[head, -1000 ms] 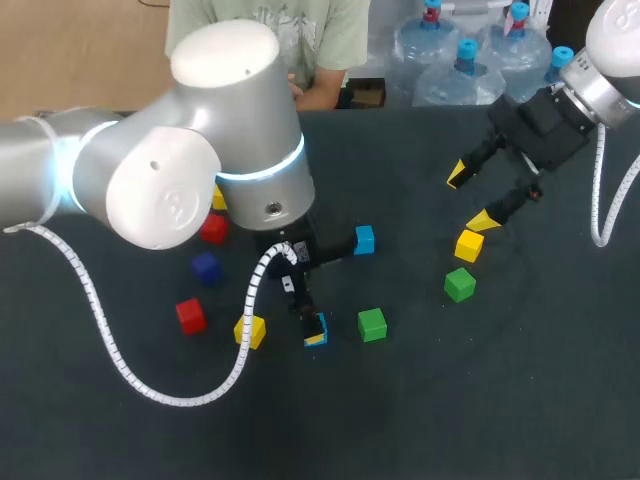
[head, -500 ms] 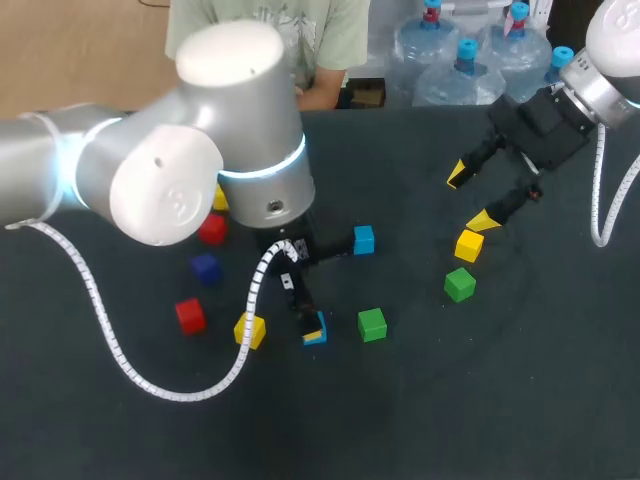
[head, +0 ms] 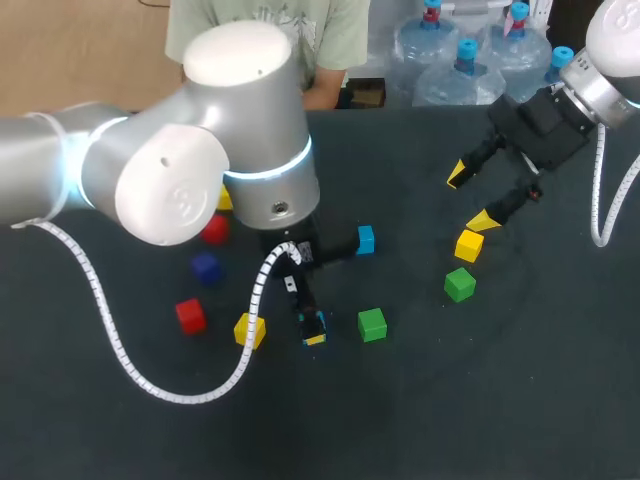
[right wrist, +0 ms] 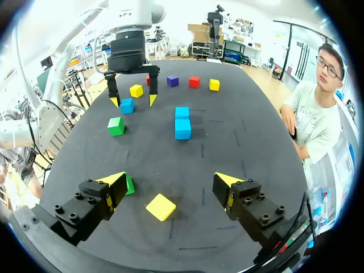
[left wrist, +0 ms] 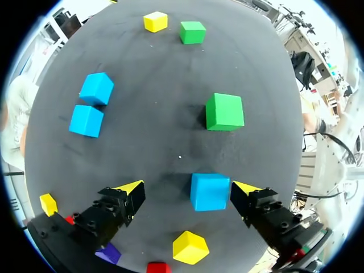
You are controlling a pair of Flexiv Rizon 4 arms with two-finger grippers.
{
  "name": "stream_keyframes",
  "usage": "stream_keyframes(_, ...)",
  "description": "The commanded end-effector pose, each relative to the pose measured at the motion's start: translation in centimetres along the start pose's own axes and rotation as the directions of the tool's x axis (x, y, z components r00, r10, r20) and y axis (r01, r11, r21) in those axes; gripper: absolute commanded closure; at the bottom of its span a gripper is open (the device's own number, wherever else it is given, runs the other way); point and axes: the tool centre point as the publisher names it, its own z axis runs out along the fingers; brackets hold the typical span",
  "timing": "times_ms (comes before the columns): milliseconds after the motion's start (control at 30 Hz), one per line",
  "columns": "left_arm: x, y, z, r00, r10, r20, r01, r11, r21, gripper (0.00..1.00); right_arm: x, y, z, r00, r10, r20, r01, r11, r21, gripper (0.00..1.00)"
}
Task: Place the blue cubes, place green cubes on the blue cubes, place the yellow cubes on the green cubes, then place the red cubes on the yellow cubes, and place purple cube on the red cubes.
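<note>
Bench: dark top, cubes scattered over its middle and left half.

Left arm: reaches in over mid-bench. Left gripper points straight down with its fingers spread wide. A blue cube sits between them, close against one finger and clear of the other, so it is not gripped (it appears to rest on the bench).

Right arm: at the far right corner. Right gripper is spread wide, holds nothing, and hovers above one yellow cube.

Cubes:
- Blue pair: side by side and touching, toward the far edge from the left gripper.
- Green cubes: one just beside the left gripper, one near the right gripper.
- Other yellows: one on the left gripper's other side, one half hidden behind the left arm.
- Red cubes and purple cube: on the left half.

Progress, judged: early. Only the blue base layer is under way, with two blues set and a third being positioned. Nothing is stacked, so green, yellow, red and purple layers all remain.
</note>
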Motion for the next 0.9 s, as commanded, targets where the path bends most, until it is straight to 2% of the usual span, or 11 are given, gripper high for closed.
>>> stream_keyframes(33,0.0,0.1,0.2,1.0,0.012,0.002,-0.012,1.0,0.009,0.69,0.0,0.0,0.0,1.0,-0.001,0.002,0.001,1.0,0.001,0.0)
stream_keyframes(67,0.0,0.1,0.3,1.0,0.023,0.015,-0.023,1.0,0.014,1.0,0.0,0.0,0.0,1.0,-0.001,0.002,0.001,1.0,0.001,0.0)
stream_keyframes(567,0.0,0.4,-0.1,1.0,0.013,-0.023,-0.012,1.0,0.01,1.0,0.0,0.0,0.0,1.0,-0.001,0.002,0.001,1.0,0.001,0.0)
stream_keyframes(733,0.1,1.7,-1.8,1.0,-0.022,-0.003,0.022,1.0,-0.008,1.0,0.0,0.0,0.0,1.0,-0.001,0.002,0.001,1.0,0.001,0.0)
stream_keyframes(900,1.0,4.3,-4.1,0.998,-0.064,0.027,0.065,0.997,-0.051,1.0,0.0,0.0,0.0,1.0,-0.001,0.002,0.001,1.0,0.001,0.0)
